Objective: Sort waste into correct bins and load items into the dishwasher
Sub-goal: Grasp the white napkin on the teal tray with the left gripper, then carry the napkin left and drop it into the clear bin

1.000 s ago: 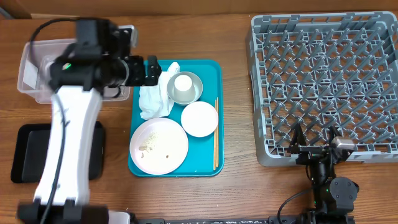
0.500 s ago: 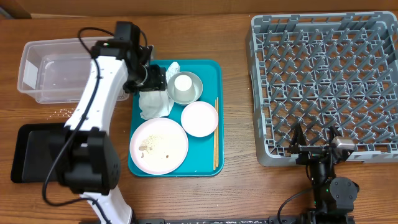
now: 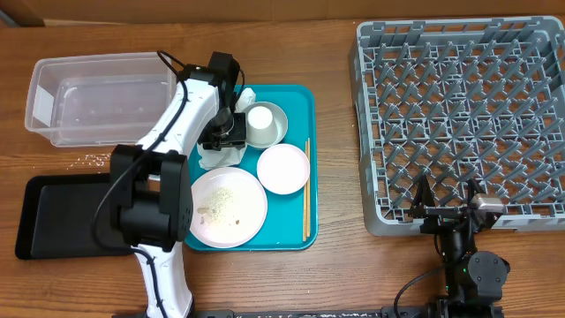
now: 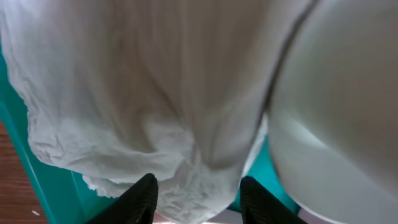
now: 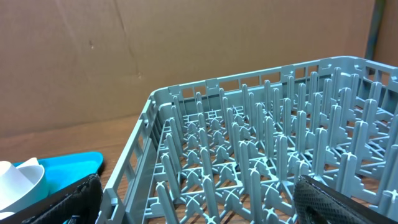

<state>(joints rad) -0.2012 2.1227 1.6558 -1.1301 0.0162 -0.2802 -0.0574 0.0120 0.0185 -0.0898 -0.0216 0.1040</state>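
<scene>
White napkin (image 4: pixel 137 93) fills the left wrist view, and we see the left gripper (image 4: pixel 196 202) down on it, its dark fingertips (image 4: pixel 142 198) standing either side of a fold. A second ago this arm hung high above the napkin with its jaws wide. Now it sits at the left side of the teal tray (image 3: pixel 300 97), beside the metal bowl (image 3: pixel 279 131) that holds the cup (image 3: pixel 259 117), and the jaws are narrowing. Whether they pinch the paper yet we cannot tell. We judge that the napkin pick is just starting; the napkin lies on the tray, not yet binned. The right gripper (image 3: pixel 448 196) rests spread wide at the lower edge of the rack (image 3: pixel 463 88), unmoved.
</scene>
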